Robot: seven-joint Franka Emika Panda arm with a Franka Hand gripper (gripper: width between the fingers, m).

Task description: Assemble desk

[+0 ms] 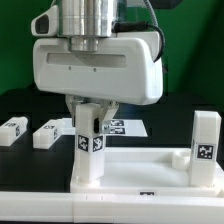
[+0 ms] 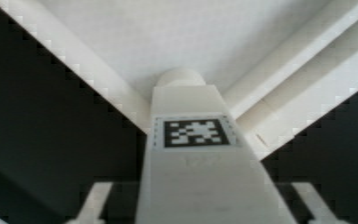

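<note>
The tool (image 1: 88, 122) grips an upright leg (image 1: 88, 155) at the desk panel (image 1: 140, 172) corner on the exterior view's left. Seating it seems underway and likely needs a straight, twisting push home.

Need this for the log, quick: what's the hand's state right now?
Hand: closed on an upright leg at the tabletop corner.
</note>
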